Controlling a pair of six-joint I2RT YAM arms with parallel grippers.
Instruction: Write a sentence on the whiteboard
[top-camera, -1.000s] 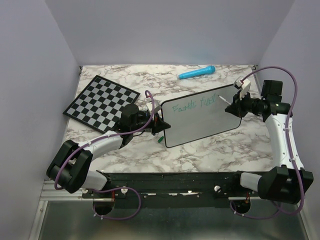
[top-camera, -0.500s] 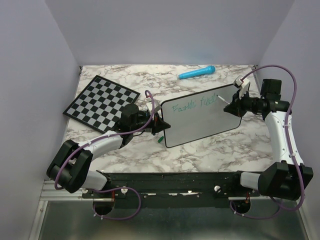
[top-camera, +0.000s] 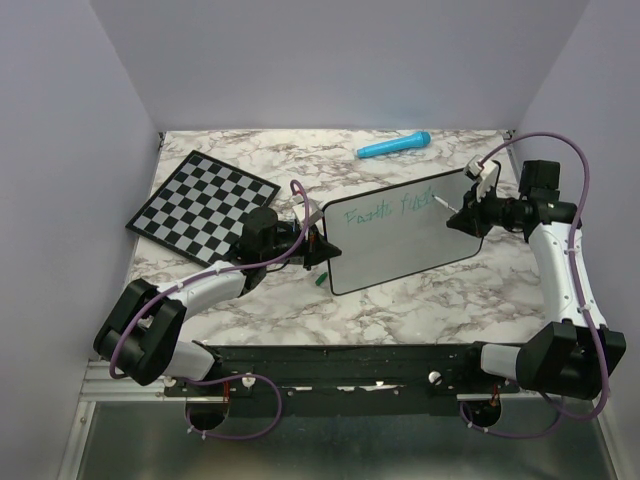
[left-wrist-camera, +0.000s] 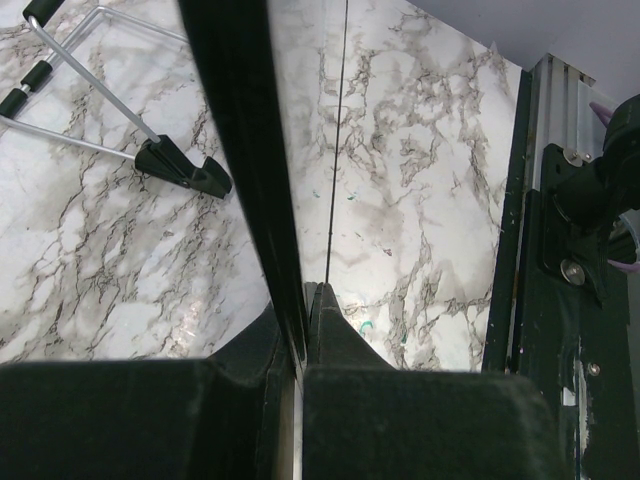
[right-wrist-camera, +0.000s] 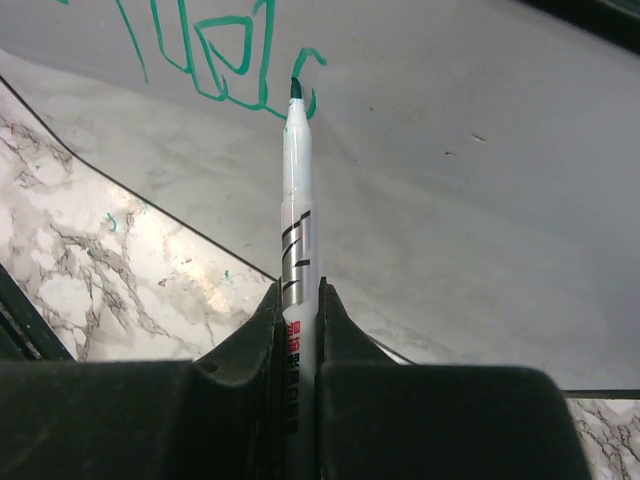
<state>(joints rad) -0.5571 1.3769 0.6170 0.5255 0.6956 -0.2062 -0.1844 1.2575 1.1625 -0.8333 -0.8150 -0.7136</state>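
The whiteboard (top-camera: 400, 250) stands tilted on the marble table (top-camera: 420, 300), right of centre, between the two arms. The left gripper (top-camera: 318, 247) holds the board's left edge. In the left wrist view its fingers (left-wrist-camera: 330, 325) are pressed onto the black frame (left-wrist-camera: 235, 150) from both sides, which steadies the board. The right gripper (top-camera: 463, 214) is at the board's far right corner. Its fingers (right-wrist-camera: 345, 335) pinch a white marker (right-wrist-camera: 297, 200) with the tip pointing forward.

The step in hand is writing. The sentence (top-camera: 385, 211) is incomplete: one line of teal-green strokes runs along the far part of the board, and the near part is blank. In the right wrist view the marker tip sits on a curved stroke just right of the last letters. Contact with the surface looks likely but cannot be confirmed.

The next move probably calls for finishing this word with light, even pressure. The tip then lifts and shifts left and nearer to begin a second line. The left clamp must hold the board firm throughout.

A chessboard (top-camera: 203, 205) lies at the far left.
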